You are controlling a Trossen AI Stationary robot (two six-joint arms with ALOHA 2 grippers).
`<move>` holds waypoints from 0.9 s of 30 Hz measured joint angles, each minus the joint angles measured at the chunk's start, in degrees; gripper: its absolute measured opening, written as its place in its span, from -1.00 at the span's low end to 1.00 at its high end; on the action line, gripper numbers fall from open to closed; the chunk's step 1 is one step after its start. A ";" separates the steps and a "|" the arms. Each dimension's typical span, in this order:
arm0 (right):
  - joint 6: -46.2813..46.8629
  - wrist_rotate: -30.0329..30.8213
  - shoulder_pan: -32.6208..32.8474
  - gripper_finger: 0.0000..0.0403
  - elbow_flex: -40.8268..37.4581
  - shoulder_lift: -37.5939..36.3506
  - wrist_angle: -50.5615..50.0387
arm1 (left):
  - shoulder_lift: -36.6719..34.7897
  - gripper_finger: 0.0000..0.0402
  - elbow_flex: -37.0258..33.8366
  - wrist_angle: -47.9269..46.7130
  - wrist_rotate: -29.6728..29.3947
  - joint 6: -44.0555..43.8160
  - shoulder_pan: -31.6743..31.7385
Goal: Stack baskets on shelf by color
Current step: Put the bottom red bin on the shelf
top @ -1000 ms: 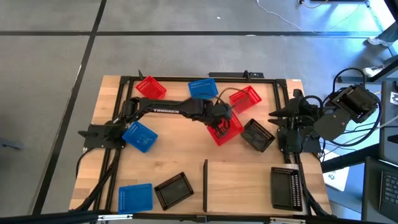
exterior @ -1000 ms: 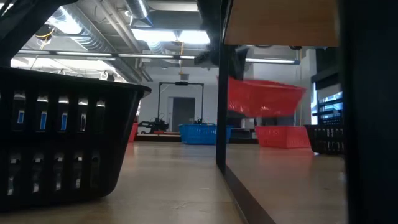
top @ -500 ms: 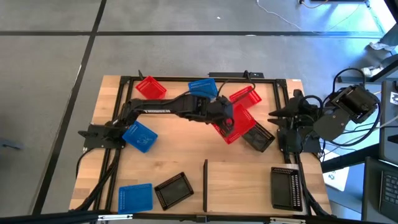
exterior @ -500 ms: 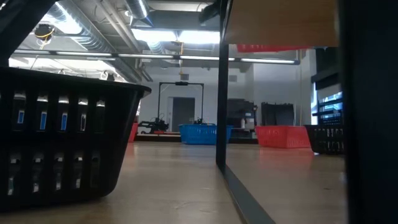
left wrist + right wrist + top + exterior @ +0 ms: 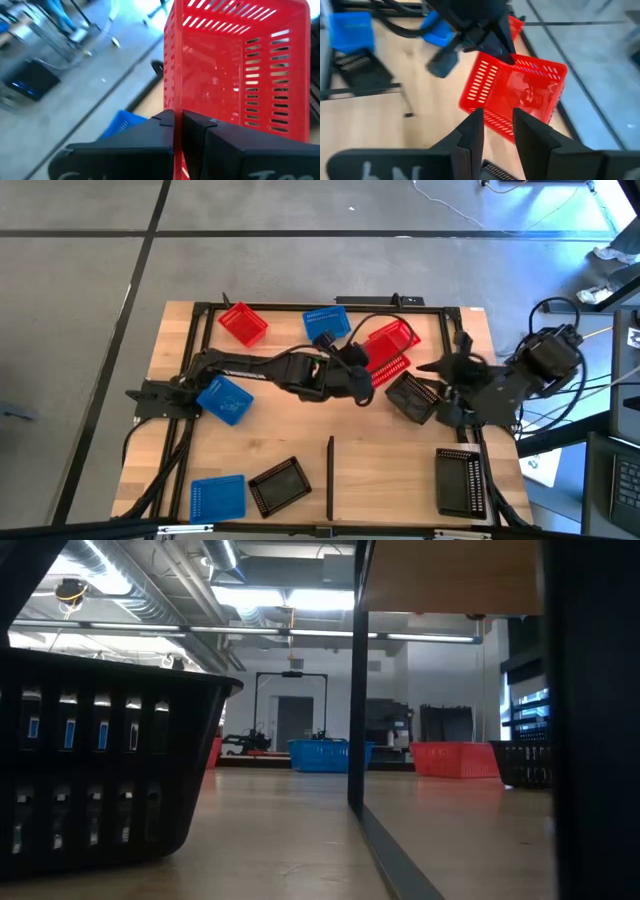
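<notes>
Red latticed plastic basket [image 5: 383, 367] hangs tilted above the butcher-block table [image 5: 170, 330], its thin slotted wall pinched between the closed fingers of the left gripper [image 5: 360, 372] near the table's middle. It overlaps a second red basket [image 5: 395, 337] from above. Just beside them, the right gripper [image 5: 432, 366] hovers over a black basket [image 5: 412, 397], fingers slightly parted and holding nothing.
</notes>
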 joint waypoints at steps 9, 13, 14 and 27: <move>0.69 5.87 -5.87 -0.50 -0.02 5.18 0.02 | 0.00 -1.00 0.01 3.26 -5.49 2.69 -2.01; 1.99 5.87 -8.14 -0.50 0.00 6.06 0.02 | 0.00 -1.00 0.01 3.61 -5.54 2.68 -2.05; 2.48 5.87 -8.58 -0.50 -0.01 6.18 0.02 | 0.00 -1.00 0.01 3.61 -5.55 2.68 -2.05; 3.43 4.80 -13.74 -0.50 -0.02 6.26 0.01 | 0.00 -1.00 0.01 3.61 -6.50 2.68 -2.43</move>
